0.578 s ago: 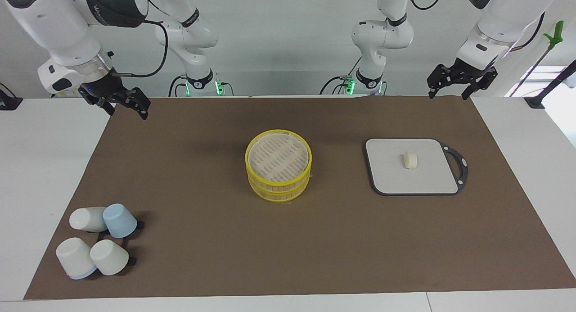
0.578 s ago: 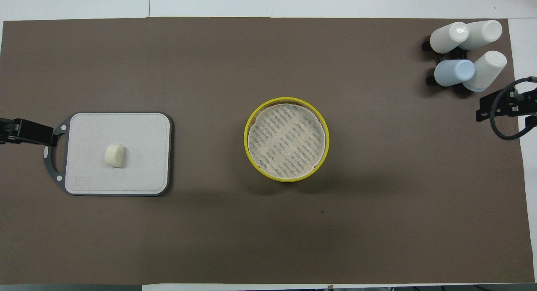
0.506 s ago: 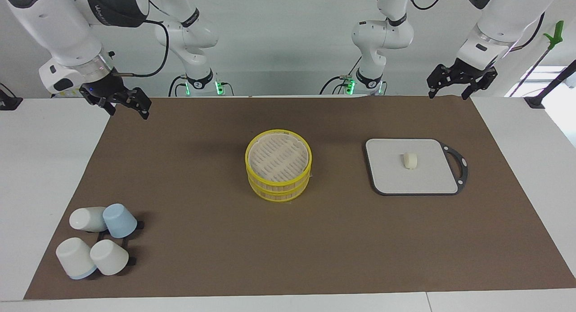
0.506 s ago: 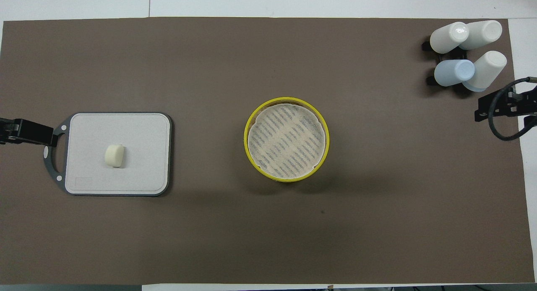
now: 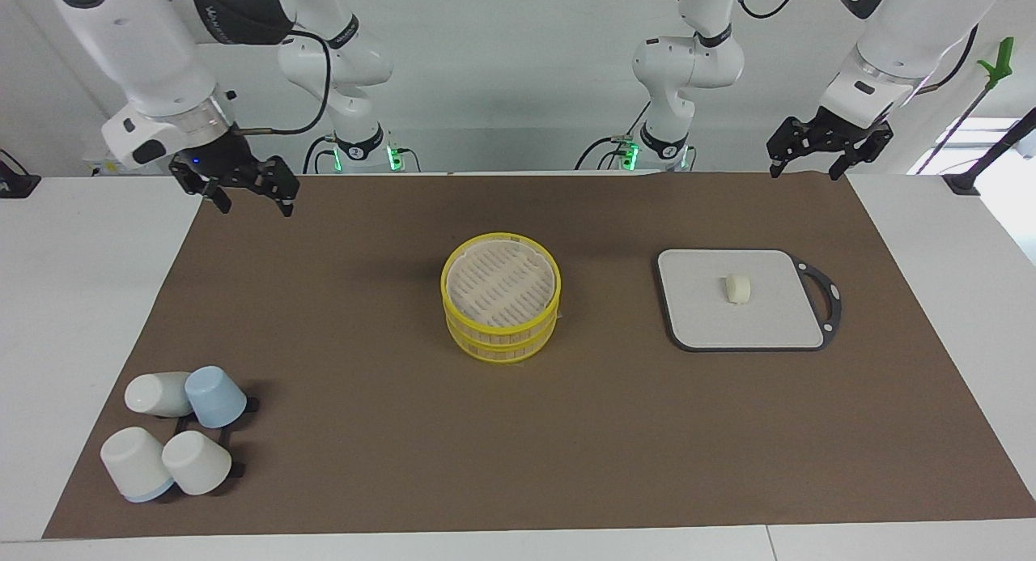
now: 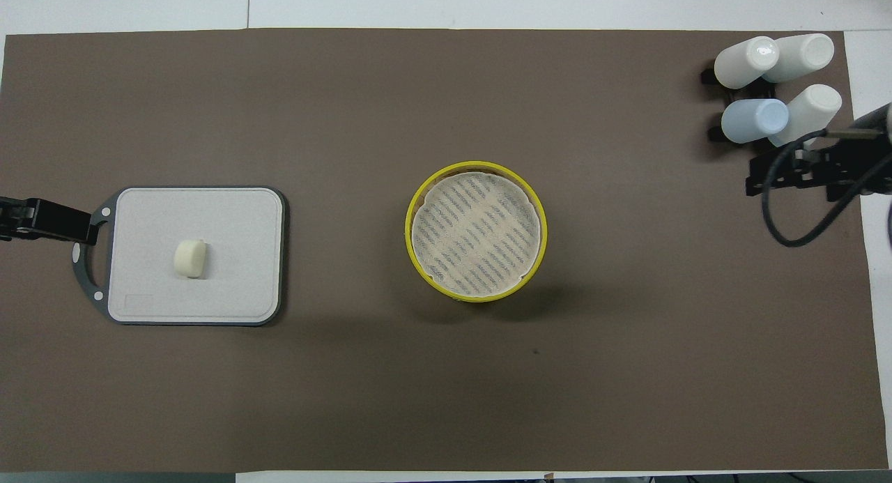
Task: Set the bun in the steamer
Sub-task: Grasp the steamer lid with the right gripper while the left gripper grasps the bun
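The bun [image 5: 737, 289] [image 6: 189, 258], a small cream-white stub, lies alone on the grey-edged board [image 5: 728, 326] [image 6: 230, 225] toward the left arm's end of the table. The steamer [image 5: 502, 332] [image 6: 477, 165], two stacked yellow-rimmed tiers with a tan slatted floor, stands mid-table with nothing in it. My left gripper [image 5: 805, 172] [image 6: 42, 219] hangs open over the brown mat's edge, apart from the board. My right gripper [image 5: 255, 209] [image 6: 801, 173] is open and empty, raised over the mat at the right arm's end.
Several cups [image 5: 174, 431] [image 6: 773, 86], white and one pale blue, lie tipped on a black rack at the right arm's end, farther from the robots than the steamer. A brown mat [image 5: 364, 431] covers the white table.
My right gripper has swung in over the mat toward the middle of the table. The left arm, the bun and the steamer have not moved.
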